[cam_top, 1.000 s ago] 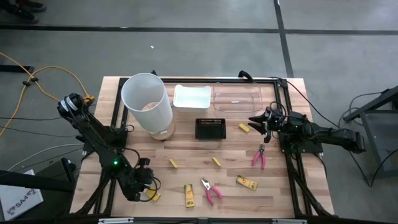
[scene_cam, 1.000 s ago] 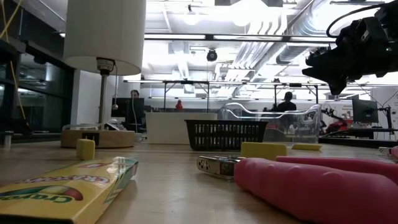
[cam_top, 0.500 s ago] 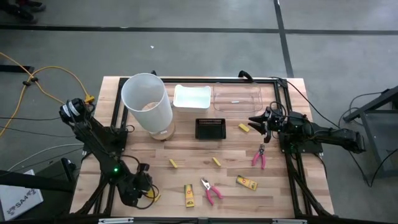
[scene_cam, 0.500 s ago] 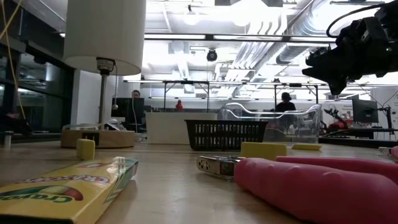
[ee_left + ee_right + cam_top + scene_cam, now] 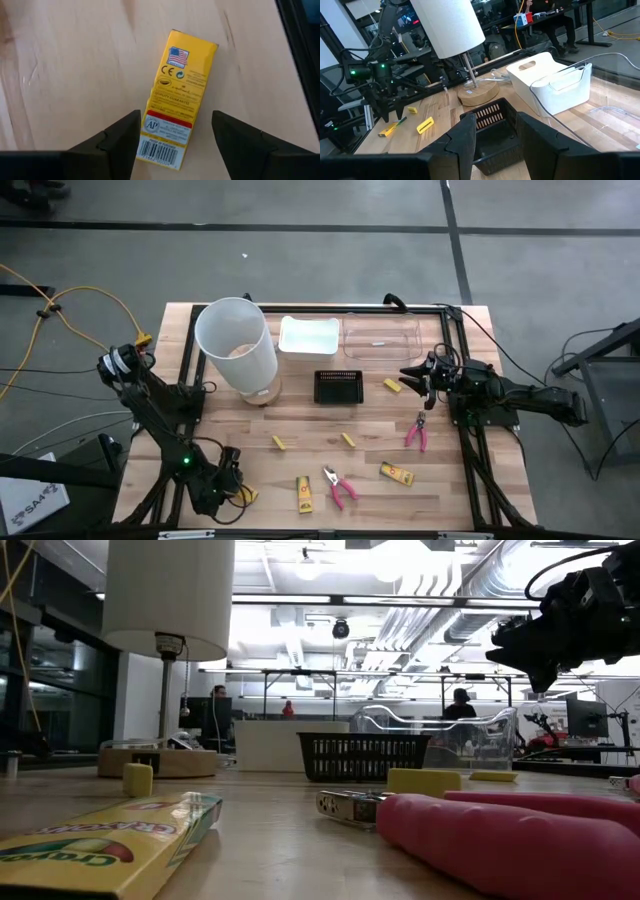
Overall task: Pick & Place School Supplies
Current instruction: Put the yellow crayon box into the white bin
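Your left tool [image 5: 175, 137] stands released, fingers either side of a yellow packet [image 5: 176, 97] flat on the desk [image 5: 70, 65]. Right tool [image 5: 408, 375] waits; grip state: part open, empty.

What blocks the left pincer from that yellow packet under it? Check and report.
Nothing visible. The left pincer hangs open right over the yellow packet, a finger on each side of it, with only bare table around.
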Tool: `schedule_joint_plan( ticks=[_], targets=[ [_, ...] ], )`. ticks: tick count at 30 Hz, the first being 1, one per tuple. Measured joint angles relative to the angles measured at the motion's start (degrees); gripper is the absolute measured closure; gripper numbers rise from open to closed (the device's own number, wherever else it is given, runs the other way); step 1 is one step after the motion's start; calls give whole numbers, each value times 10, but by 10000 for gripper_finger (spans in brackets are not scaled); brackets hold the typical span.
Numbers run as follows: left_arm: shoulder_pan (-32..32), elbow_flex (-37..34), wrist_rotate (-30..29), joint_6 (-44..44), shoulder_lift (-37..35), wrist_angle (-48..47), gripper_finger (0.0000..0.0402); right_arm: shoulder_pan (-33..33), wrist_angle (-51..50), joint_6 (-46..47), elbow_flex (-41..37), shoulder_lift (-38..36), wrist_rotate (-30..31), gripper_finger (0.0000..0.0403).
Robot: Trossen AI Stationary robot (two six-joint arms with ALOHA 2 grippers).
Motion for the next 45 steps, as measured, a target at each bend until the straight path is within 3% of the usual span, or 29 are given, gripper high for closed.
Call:
schedule_joint_plan(
  ticks=[38,45],
  targets=[
    [-9,1,-21,-4,45,7,163,0,3,0,0,1,0,270],
    [-9,1,-20,-8,45,8,186,0,3,0,0,1,0,270]
  ],
)
